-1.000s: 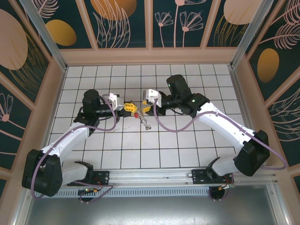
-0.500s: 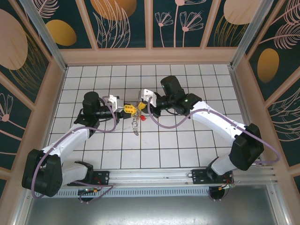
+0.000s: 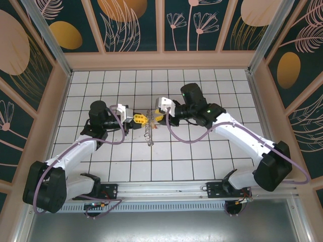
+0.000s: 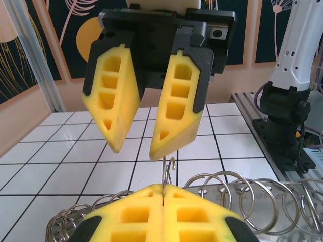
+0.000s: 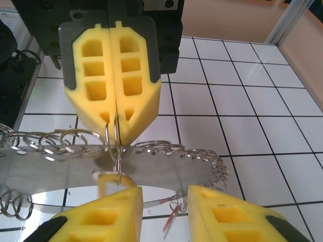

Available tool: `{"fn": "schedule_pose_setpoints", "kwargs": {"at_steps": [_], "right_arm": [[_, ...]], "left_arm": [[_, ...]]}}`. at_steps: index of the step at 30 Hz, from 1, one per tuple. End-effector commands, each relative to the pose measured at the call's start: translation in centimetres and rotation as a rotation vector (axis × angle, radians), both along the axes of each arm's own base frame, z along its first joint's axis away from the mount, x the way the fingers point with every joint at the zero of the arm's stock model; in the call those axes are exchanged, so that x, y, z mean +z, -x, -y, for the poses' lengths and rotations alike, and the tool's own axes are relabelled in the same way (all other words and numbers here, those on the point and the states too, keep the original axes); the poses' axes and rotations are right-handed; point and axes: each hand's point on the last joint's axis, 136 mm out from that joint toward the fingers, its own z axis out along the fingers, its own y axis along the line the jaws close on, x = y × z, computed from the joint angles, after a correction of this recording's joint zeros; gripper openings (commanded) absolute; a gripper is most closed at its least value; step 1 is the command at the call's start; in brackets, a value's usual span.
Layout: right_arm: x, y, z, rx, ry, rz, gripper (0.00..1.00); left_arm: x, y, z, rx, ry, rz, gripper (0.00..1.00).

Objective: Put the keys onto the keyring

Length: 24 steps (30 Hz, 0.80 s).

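Top view: my right gripper has just slid back off my left gripper. Half a second ago they were nose to nose, and now there's a sliver of gap. The keyring sits between the tips, and its small rings trail off on my near side. That reads like a threading pass that came away (I can't confirm the key went on).

Left wrist view: my left fingers are pressed tight together on the keyring's wire, which stands up just ahead of them. The right fingers opposite stand a little apart, with nothing between them.

Right wrist view: same story, a narrow gap and no grip. One small gold loop, the key I'd say, touches one of my right fingers, just under the wire. One red tag lies in the gap.

Count: two grippers, one keyring, one key, one red tag. The small rings overlap too much to count.
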Motion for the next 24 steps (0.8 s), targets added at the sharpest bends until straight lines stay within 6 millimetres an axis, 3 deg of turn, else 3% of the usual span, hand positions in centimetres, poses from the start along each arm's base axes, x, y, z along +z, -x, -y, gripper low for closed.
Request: {"fn": "schedule_pose_setpoints", "kwargs": {"at_steps": [1,4,9,13,17,24], "right_arm": [[-0.2,1.7,0.5,0.063,-0.002,-0.027,0.32],[0.1,2.2,0.2,0.094,-0.021,-0.044,0.37],[0.4,2.4,-0.6,0.129,-0.048,-0.070,0.36],[0.1,2.4,-1.2,0.157,-0.044,-0.088,0.24],[-0.2,2.6,-1.7,0.175,-0.045,-0.100,0.23],[-0.6,2.8,-2.5,0.193,-0.053,-0.116,0.04]], "left_arm": [[1.4,0.5,0.0,-0.018,0.027,0.066,0.00],[1.5,0.5,0.0,-0.021,0.027,0.065,0.00],[1.6,0.8,0.1,-0.033,0.025,0.066,0.00],[1.7,0.8,0.1,-0.030,0.023,0.071,0.00],[1.8,0.7,0.1,-0.023,0.025,0.075,0.00],[1.8,0.7,0.4,-0.043,0.024,0.074,0.00]]}}
